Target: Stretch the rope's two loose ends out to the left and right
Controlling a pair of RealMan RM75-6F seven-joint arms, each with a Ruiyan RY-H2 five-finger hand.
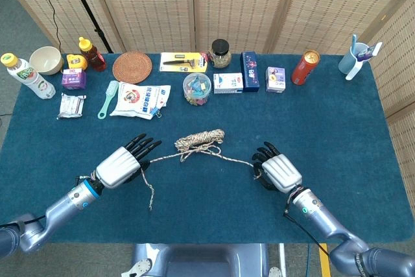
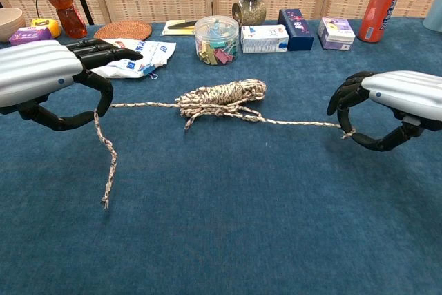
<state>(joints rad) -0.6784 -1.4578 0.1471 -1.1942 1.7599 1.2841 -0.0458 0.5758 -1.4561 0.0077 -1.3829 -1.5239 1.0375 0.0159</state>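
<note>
A speckled rope lies coiled in a bundle at the table's middle. One strand runs left from it to my left hand, which pinches it; the loose end hangs down from that hand to the cloth. The other strand runs right, fairly straight, to my right hand, whose curled fingers grip its end. Both hands hover just above the blue tablecloth, on opposite sides of the bundle.
Along the far edge stand a clip jar, a white bag, a green brush, boxes, a glass jar, a red can, a woven coaster and bottles.
</note>
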